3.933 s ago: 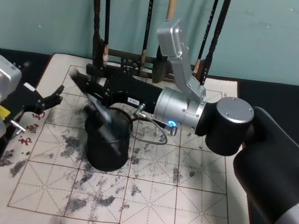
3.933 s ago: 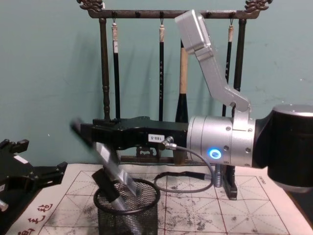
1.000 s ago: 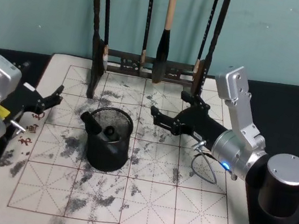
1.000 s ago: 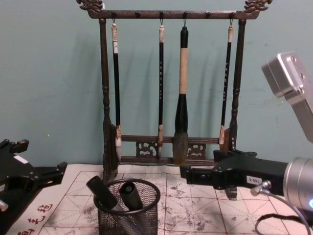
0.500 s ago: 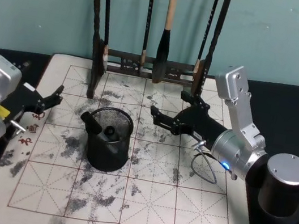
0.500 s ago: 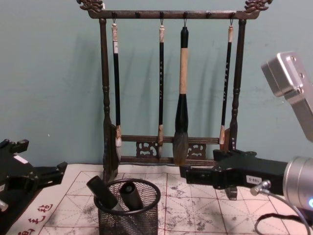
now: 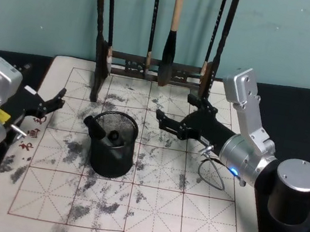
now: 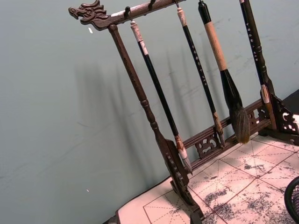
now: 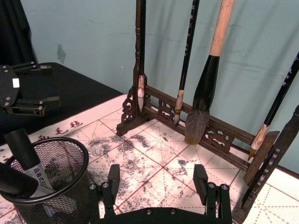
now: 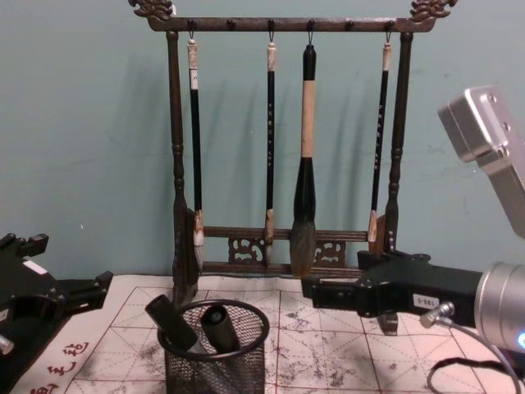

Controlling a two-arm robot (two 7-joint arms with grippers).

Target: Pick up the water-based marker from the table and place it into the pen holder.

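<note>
The counter, covered by a cream calligraphy mat with red grid lines and grey ink smudges, carries a tall dark wooden brush rack at its far edge, with several brushes hanging from the top bar. The right arm reaches in from the right, its right hand hovering over the mat with fingers spread apart and nothing between them, just to the right of the pen holder and clear of it. The left hand sits parked at the mat's left edge, its two black fingers also apart and empty, a little way left of the holder. The black wire-mesh holder stands upright near the mat's middle, in front of the rack. The water-based marker rests inside it, tilted, its dark cap end poking above the thick round rim; a second dark pen leans beside it in the same cup. Seen from the right wrist, the holder lies just beyond one of that hand's fingertips.
</note>
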